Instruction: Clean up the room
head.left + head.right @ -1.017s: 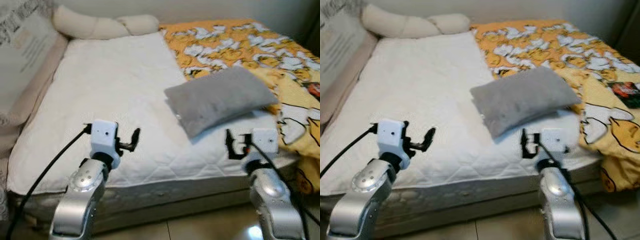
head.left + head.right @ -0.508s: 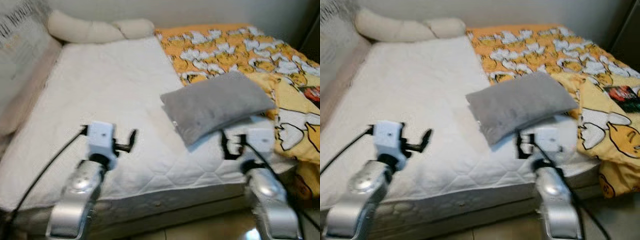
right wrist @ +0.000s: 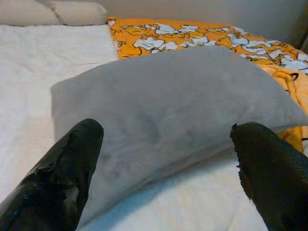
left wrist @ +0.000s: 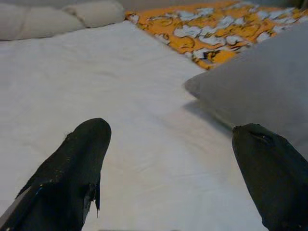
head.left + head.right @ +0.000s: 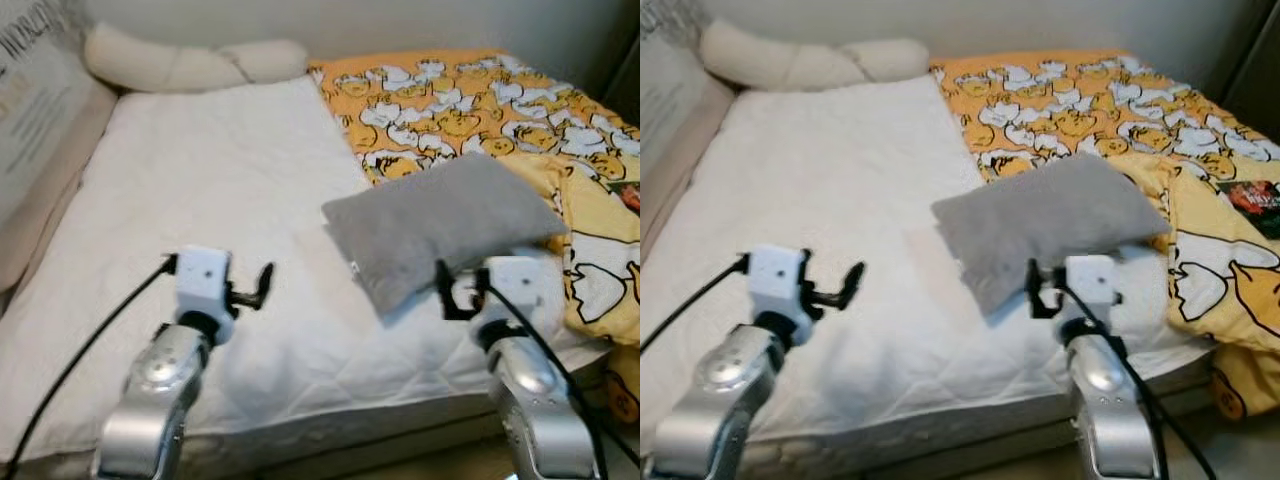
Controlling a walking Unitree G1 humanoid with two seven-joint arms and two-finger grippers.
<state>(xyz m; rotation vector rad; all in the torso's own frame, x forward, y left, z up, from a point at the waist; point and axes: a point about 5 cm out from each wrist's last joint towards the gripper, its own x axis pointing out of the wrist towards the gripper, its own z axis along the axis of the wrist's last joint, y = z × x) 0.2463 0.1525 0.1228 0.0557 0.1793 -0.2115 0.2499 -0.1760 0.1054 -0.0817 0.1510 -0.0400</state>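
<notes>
Both tools hover spread open over the bed's [image 5: 200, 180] near edge: right tool [image 5: 452, 292] at lower right, just before the grey pillow [image 5: 440, 225] at centre right; left tool [image 5: 258, 287] lower left over white mattress. Yellow duck blanket [image 5: 470, 100] fills the upper right.

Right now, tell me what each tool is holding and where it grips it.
Nothing is held. The left tool hangs open over the mattress; the right tool is open, pointing at the grey pillow without touching it.
</notes>
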